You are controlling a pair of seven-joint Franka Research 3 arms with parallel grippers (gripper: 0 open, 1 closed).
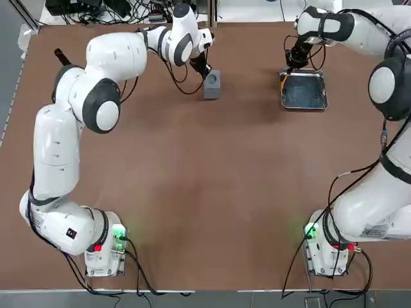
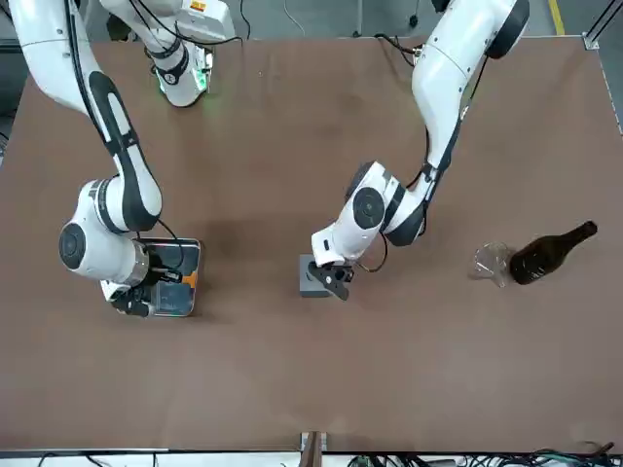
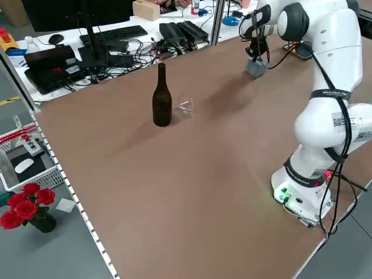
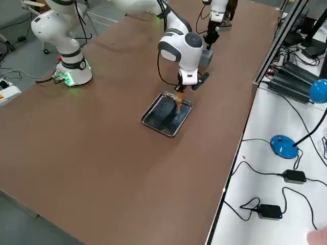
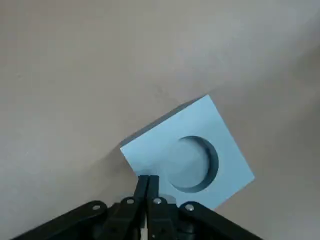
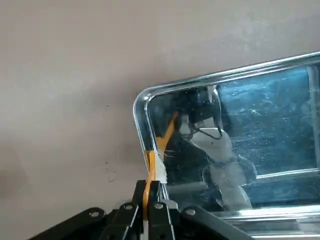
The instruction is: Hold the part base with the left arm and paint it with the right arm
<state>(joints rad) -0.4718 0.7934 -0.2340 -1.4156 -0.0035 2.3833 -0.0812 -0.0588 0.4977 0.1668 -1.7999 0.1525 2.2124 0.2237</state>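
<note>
Overhead, front, sides share table [image 1: 192, 192]; wrists close.

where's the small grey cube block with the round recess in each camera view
Top: small grey cube block, upper centre, at the left gripper.
Front: centre, slightly low.
Left side: upper right.
Right side: top centre, partly hidden behind the right arm.
Left wrist: centre.
Right wrist: not in view.
Shared landmark: the rectangular metal tray.

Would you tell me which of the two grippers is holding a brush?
The right gripper, poised over a corner of the metal tray, pinches a small orange brush. The left gripper has none; it is shut at the grey part base.
</note>
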